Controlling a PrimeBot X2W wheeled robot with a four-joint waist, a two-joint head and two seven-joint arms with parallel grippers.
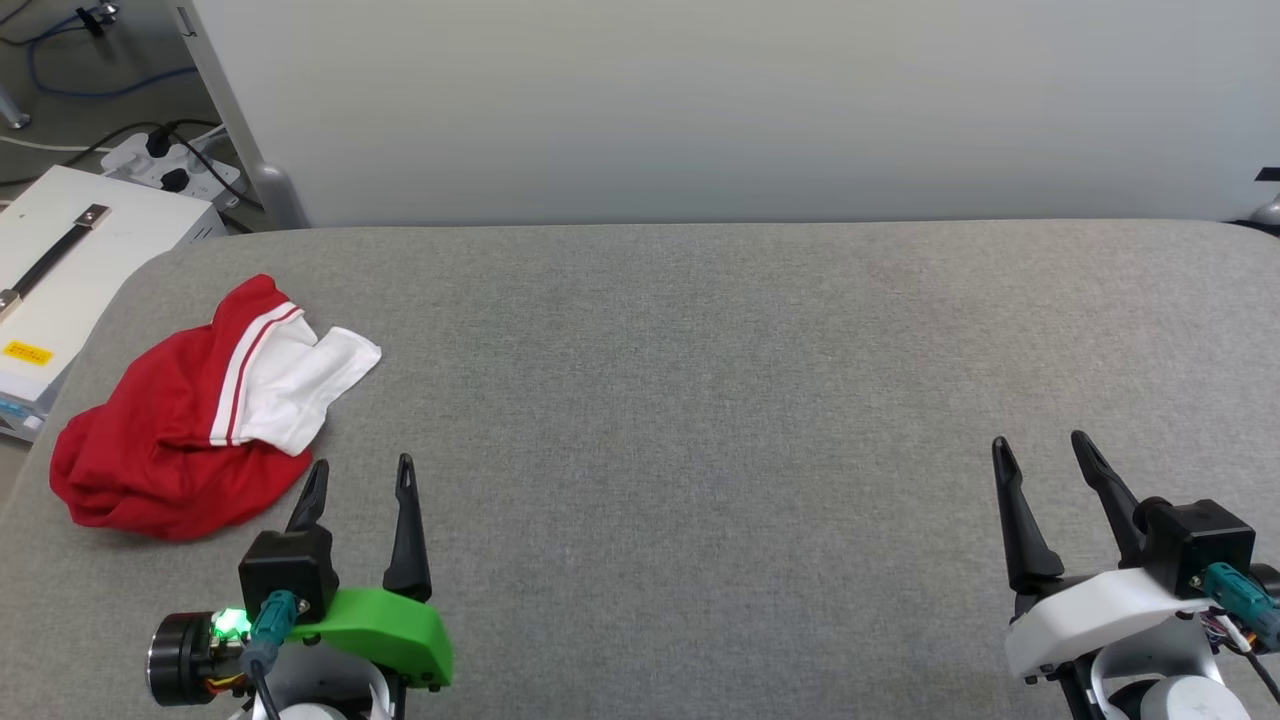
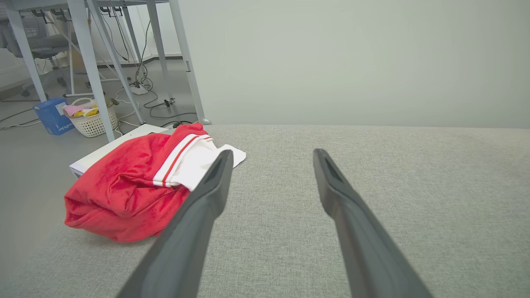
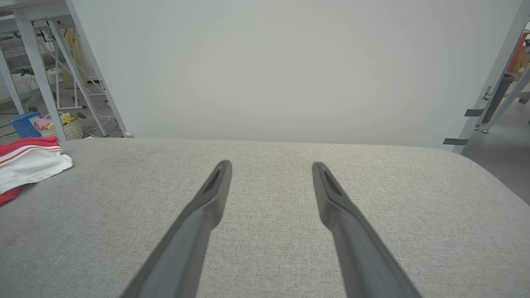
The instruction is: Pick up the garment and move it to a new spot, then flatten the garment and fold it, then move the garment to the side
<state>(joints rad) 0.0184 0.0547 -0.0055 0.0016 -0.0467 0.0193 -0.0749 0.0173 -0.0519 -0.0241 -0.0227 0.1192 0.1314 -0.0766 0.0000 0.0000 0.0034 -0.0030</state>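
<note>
The left fingers (image 1: 406,530) and right fingers (image 1: 1018,520) hover spread and empty over the grey bench (image 1: 700,400), the crumpled red-and-white garment (image 1: 150,450) lying just beside the left pair.

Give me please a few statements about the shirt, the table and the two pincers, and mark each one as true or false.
1. The garment lies bunched up near the left edge of the table. True.
2. The left pincer is shut on the garment. False: it is open and holds nothing, with the garment just off to its left.
3. The right pincer is open above bare table. True.
4. The garment is spread flat with a number showing. False: it is crumpled, one white sleeve lies on top, and no number is visible.
</note>
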